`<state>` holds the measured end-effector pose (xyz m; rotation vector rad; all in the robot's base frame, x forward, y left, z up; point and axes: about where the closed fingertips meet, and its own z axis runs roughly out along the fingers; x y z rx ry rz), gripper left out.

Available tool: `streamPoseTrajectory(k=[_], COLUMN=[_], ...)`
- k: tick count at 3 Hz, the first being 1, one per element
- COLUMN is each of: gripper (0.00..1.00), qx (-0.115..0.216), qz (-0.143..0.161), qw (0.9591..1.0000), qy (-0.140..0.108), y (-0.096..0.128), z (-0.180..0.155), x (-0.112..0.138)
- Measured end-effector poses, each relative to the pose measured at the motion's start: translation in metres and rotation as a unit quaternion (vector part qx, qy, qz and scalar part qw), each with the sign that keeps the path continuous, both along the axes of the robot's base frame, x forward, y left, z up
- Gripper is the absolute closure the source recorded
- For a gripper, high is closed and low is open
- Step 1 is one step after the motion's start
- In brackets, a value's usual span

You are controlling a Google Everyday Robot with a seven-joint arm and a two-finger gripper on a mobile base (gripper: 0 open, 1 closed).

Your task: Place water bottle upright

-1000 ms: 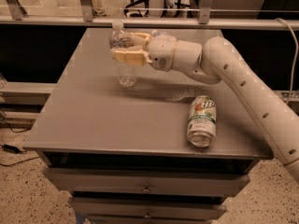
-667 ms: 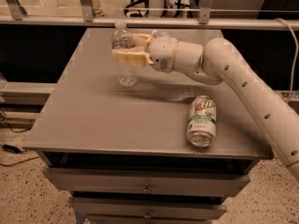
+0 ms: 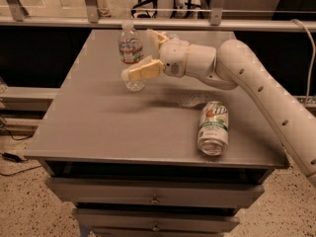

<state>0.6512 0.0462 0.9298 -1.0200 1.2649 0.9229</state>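
The water bottle (image 3: 131,53) is small, clear and ribbed, with a white cap and a reddish label band. It stands upright on the grey table (image 3: 98,127), in the far middle part. My gripper (image 3: 139,55) reaches in from the right at the end of the white arm (image 3: 247,78). Its tan fingers are spread, the near finger (image 3: 142,72) crossing in front of the bottle's lower half and the far finger (image 3: 157,36) behind its right side. The jaws look open, with the bottle's right side in the gap between them.
A green-and-white drink can (image 3: 213,127) lies on its side at the right front of the table. A clear crumpled object (image 3: 191,100) lies just behind it, under the arm. A rail (image 3: 158,22) runs behind the table. Drawers (image 3: 155,199) are below.
The near finger has dropped from the bottle's label band to its lower half, so the gap between the fingers has widened. The bottle stays upright in the same spot.
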Motion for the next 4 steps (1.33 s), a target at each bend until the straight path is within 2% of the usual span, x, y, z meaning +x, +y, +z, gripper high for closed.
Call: streamPoseTrajectory(k=[1, 2, 3, 4], gripper=[0.0, 0.0, 0.0, 0.0], qx=[-0.054, -0.114, -0.177, -0.185], qz=[-0.001, -0.001, -0.049, -0.053], qw=[0.9985, 0.9934, 0.9825, 0.9807], qy=[0.009, 0.014, 0.028, 0.034], y=[-0.013, -0.039, -0.099, -0.106], z=[0.008, 0.027, 0.052, 0.052], x=[-0.003, -0.013, -0.022, -0.023])
